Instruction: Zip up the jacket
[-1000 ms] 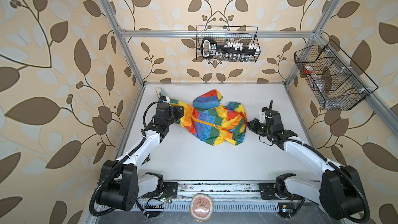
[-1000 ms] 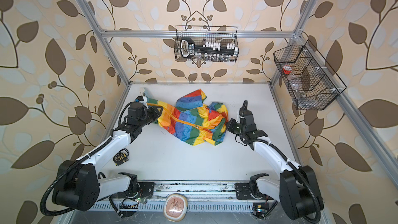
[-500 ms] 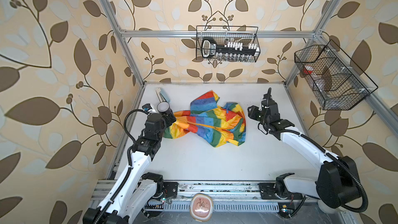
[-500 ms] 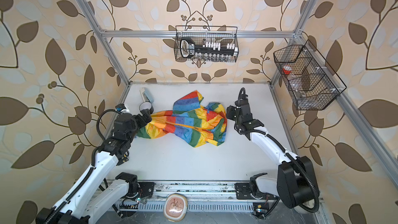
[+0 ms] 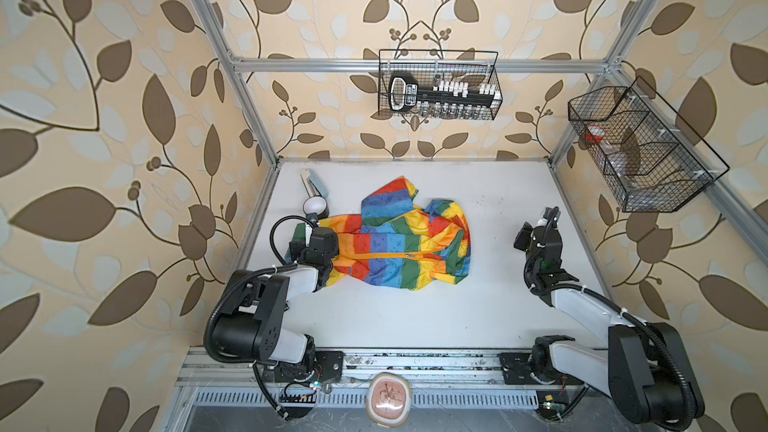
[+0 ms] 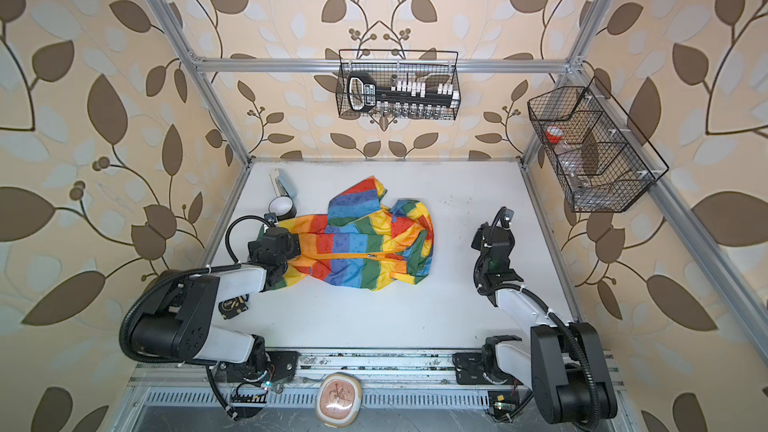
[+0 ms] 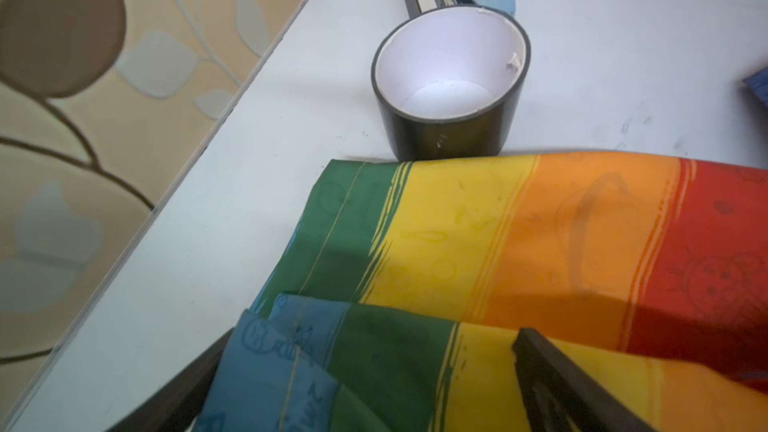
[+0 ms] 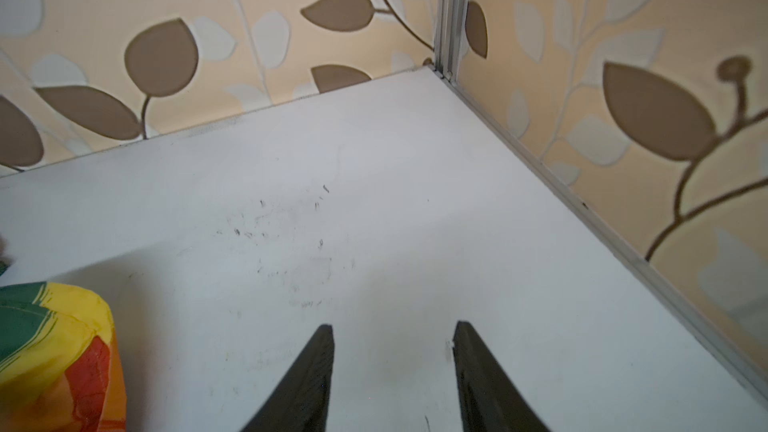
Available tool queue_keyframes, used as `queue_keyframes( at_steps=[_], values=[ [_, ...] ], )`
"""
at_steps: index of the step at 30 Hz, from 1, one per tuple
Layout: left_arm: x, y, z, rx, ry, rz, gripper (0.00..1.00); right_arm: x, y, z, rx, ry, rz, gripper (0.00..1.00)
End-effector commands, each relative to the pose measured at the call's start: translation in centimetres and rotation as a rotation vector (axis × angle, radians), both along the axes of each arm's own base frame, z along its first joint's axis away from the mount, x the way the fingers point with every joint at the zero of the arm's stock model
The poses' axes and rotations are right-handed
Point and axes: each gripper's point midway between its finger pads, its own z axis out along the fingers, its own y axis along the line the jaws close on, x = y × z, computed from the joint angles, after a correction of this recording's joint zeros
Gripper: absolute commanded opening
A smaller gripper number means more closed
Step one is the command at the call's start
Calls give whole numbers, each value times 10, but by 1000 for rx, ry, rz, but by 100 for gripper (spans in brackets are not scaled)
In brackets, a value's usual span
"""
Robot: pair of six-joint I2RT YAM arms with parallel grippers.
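Left pincer (image 7: 372,340) (jaws wide) over jacket (image 5: 399,243), lying left-right, hem leftward.

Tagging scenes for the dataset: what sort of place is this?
Probably a lab robot cell, not a home: an aluminium frame panelled with leaf wallpaper, a white tabletop fronted by a mounting rail, and a wire basket hung on the back wall.
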Motion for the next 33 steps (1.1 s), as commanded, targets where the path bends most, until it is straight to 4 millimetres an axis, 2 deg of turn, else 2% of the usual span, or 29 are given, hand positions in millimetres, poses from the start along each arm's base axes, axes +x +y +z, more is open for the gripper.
queue_keyframes(
  at_steps=[1,2,4,5,7,8,10,11,12,16,20,29,33],
  values=[
    [23,17,27,-95,-136,17,99,-13,-19,-15,-94,31,-76,51],
    [23,19,27,-115,-146,10,99,-13,-14,-16,-78,36,-49,50],
    [23,18,26,-125,-147,1,99,-15,-1,-1,-60,-114,39,52],
    [22,15,26,-126,-154,-18,99,-16,3,0,-65,-143,70,54],
    [20,9,23,-128,-185,-58,99,-14,6,-8,-73,-160,84,57],
    [20,4,20,-116,-197,-79,99,-9,16,-11,-72,-136,154,61],
    [21,3,20,-110,-189,-85,99,-4,27,-19,-84,-141,217,93],
    [21,3,18,-117,-174,-84,99,-6,27,-16,-95,-173,215,100],
    [21,3,18,-112,-181,-85,99,-7,22,-23,-72,-113,184,100],
    [22,3,19,-115,-177,-84,99,-9,20,-21,-87,-131,154,100],
    [22,3,18,-113,-176,-82,99,-3,33,-20,-114,-120,215,100],
    [23,4,16,-112,-165,-79,99,5,41,-24,-93,-102,295,100],
    [22,3,17,-114,-169,-80,99,0,43,-23,-97,-111,314,100]
  ],
)
